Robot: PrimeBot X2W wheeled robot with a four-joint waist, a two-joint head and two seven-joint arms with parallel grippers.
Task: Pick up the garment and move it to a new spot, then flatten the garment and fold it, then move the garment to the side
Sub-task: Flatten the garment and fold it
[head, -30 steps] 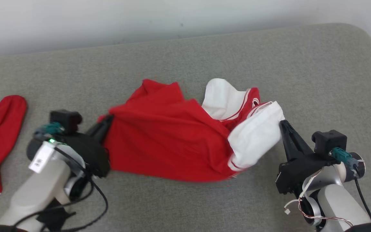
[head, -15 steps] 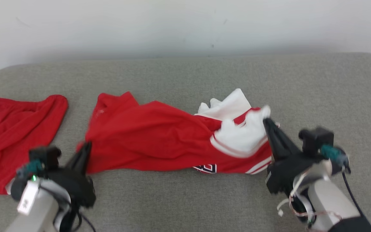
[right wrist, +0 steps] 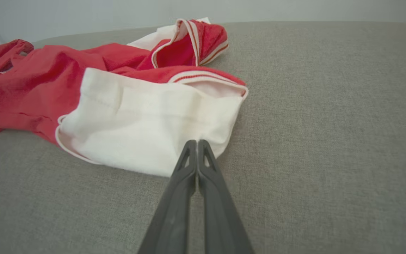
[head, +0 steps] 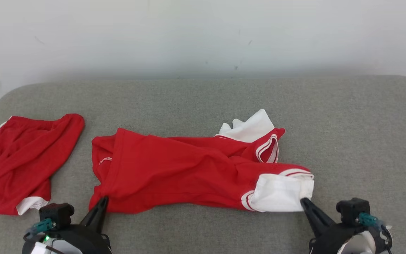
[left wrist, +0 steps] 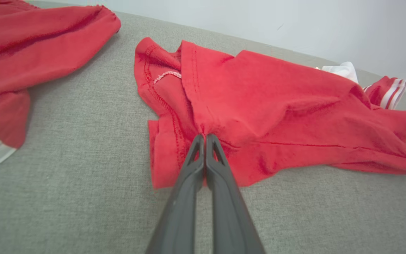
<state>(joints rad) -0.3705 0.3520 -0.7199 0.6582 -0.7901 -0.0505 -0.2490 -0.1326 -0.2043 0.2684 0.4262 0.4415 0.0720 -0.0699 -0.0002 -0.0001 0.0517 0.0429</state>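
The garment [head: 174,173] is a red shirt with white sleeves, stretched left to right across the grey cushion. My left gripper [head: 102,201] is shut on its red hem at the near left corner; in the left wrist view the fingertips [left wrist: 204,137] pinch the red cloth [left wrist: 266,116]. My right gripper [head: 303,201] is shut on the near edge of the white sleeve [head: 280,192]. The right wrist view shows that gripper [right wrist: 196,143] biting the white sleeve [right wrist: 146,123]. A second white sleeve [head: 248,128] is bunched at the back.
Another red garment [head: 23,155] with a white hem lies crumpled at the far left of the cushion [head: 358,141]. A pale wall [head: 203,35] runs behind it. Bare grey fabric spreads to the right and along the front edge.
Both grippers have drawn the garment toward the near edge and lowered it, so it now lies stretched and flatter. The head camera has tilted and shifted, bringing the other red garment further into view.
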